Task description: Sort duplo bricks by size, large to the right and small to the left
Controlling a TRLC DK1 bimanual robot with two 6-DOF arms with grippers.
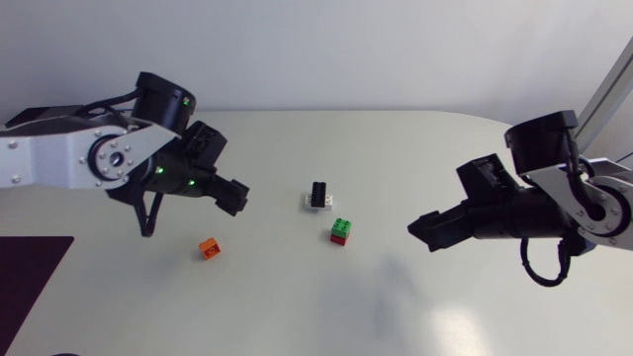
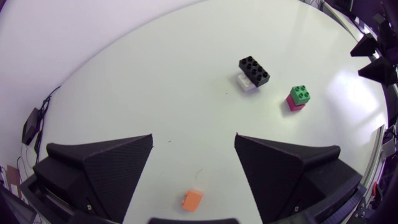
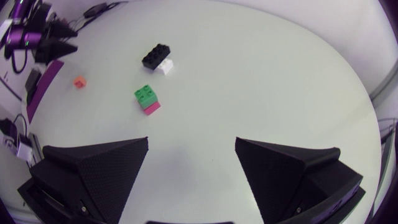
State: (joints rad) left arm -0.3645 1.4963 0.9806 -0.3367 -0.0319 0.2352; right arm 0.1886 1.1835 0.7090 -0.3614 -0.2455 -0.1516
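White table (image 1: 396, 307) fills the head view, and a dark mat (image 1: 30, 277) lies at its lower left edge. The left arm comes in from the left side of the frame. The left gripper (image 1: 233, 196) hangs over the table left of the middle, with its two fingers wide apart and nothing in them. A small orange brick (image 1: 209, 247) lies on the table just below it in the frame. In the left wrist view this brick is down on the table between the two open fingers, and neither finger touches it. Near the middle of the frame a long black brick (image 1: 319, 192) sits on top of a small white brick (image 1: 308, 203), which peeks out on both sides. Just below and to the right of that pair is a little green brick (image 1: 341, 226) stacked on a pink brick (image 1: 339, 239) (it looks more red from above). The two stacks are near each other but do not touch. The right arm comes in from the right side of the frame. The right gripper (image 1: 427, 229) is spread wide too, holds nothing, and points at the stacks from well apart.
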